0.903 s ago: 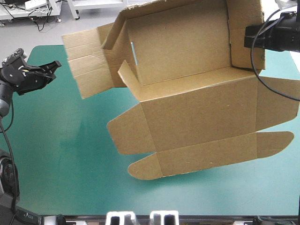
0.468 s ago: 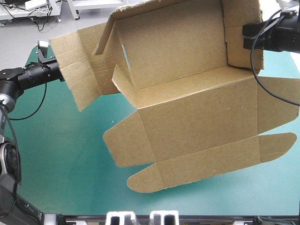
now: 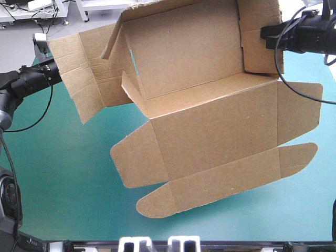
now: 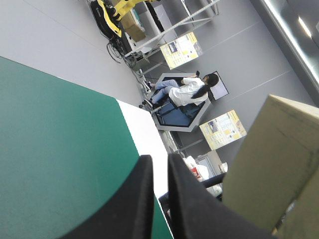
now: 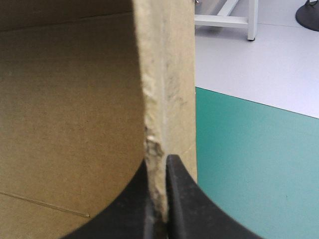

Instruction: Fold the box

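The box (image 3: 210, 105) hangs in the air over the table (image 3: 63, 178), clear of the teal-green cover, with its open inside turned up toward the high camera. Its long axis runs from about 8 o'clock to 2 o'clock. Two round-ended flaps point down toward 6 and 7 o'clock, and a loose flap sticks out at 9 o'clock.

My right gripper (image 3: 266, 35) is at the box's 2 o'clock corner, on an arm reaching in level from the table's right side. Its black fingers are pinched almost together on the raised side wall, with the raw edge of the board between them.

My left gripper (image 4: 158, 159) is out at the 9 o'clock flap, on an arm stretched in from the left with the wrist rolled. Its fingers are drawn in to a thin slit with no board in it. The brown flap stands just beside them.
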Controlling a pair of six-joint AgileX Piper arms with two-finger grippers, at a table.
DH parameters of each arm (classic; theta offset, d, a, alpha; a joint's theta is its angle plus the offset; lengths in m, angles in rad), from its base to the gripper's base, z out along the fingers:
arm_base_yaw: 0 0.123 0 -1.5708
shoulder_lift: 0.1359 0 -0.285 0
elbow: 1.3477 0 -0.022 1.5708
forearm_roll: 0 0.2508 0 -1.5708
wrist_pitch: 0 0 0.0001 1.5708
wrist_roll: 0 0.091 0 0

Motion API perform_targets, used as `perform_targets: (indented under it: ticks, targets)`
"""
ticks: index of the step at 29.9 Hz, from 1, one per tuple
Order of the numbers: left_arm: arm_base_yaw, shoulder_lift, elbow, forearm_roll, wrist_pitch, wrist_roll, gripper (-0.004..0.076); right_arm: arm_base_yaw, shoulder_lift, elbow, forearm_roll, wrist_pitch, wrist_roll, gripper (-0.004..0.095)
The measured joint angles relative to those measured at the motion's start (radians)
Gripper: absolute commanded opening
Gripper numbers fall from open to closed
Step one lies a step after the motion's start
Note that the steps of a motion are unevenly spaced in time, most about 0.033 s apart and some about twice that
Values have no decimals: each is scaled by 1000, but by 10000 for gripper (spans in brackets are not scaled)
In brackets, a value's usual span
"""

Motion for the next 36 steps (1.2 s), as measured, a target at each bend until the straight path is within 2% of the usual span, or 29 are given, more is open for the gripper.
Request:
perform_targets:
  ticks: [12,23,28,36]
  targets:
    - [-87,-78,-1,1,6,-24,69,0,56,0,39,-53,-25,-24]
    - [-170,-154,-100,1,14,-26,-10,0,56,0,-32,-63,-25,-23]
    - [-212,-162,-164,6,23,-24,-10,0,56,0,-53,-66,-25,-23]
    - [-279,-163,-184,162,34,-24,-10,0,56,0,-59,-67,-25,-23]
